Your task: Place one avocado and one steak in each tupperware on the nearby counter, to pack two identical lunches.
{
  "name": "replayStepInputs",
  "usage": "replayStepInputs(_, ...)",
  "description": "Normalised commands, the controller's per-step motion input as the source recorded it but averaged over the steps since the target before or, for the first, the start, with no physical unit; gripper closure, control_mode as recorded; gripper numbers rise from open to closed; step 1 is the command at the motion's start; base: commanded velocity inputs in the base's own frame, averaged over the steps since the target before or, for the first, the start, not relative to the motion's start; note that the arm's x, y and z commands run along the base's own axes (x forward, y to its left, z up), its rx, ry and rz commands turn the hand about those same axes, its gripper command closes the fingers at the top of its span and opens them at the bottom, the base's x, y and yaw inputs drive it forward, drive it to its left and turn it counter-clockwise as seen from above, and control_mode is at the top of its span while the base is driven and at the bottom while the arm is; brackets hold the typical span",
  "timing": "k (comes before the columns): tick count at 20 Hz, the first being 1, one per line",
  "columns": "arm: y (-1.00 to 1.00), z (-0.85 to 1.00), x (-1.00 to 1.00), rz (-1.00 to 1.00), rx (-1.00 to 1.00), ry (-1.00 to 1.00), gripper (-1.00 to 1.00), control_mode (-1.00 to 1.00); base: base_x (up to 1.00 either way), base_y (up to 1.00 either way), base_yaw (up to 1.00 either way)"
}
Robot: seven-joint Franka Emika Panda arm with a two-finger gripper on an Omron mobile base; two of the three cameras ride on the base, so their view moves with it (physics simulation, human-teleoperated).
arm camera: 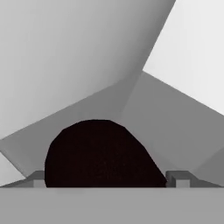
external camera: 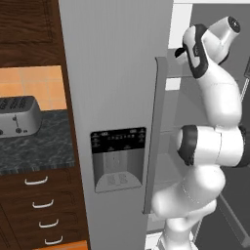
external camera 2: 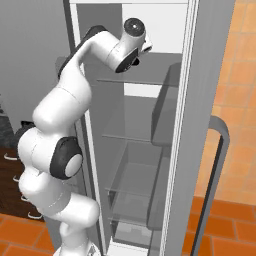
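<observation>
no readable text anywhere. dispenser panel [external camera: 118,140] on fridge door [external camera: 114,88] carries rows of small pale marks on black strip, too blurred to make out as letters or icons. toaster [external camera: 18,116] on counter [external camera: 36,146] shows two round knobs, no lettering legible. no brand, number or sign on robot arm [external camera 2: 60,125].
</observation>
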Motion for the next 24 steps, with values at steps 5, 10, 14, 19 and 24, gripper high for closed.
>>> replayStepInputs(5, 0.11, 0.02, -1.0, 0.0, 0.07, 0.0, 1.0, -1.0, 0.0, 0.0, 0.0)
replayStepInputs(10, 0.03, -0.04, -1.0, 0.04, 0.08, 0.03, 1.0, -1.0, 0.0, 0.0, 0.0)
replayStepInputs(14, 0.03, -0.01, -1.0, 0.09, 0.1, 0.0, 1.0, -1.0, 0.0, 0.0, 0.0)
replayStepInputs(19, 0.29, -0.05, -1.0, 0.07, 0.08, 0.0, 1.0, -1.0, 0.0, 0.0, 0.0)
replayStepInputs(24, 0.65, -0.13, -1.0, 0.04, 0.03, 0.01, 1.0, -1.0, 0.0, 0.0, 0.0)
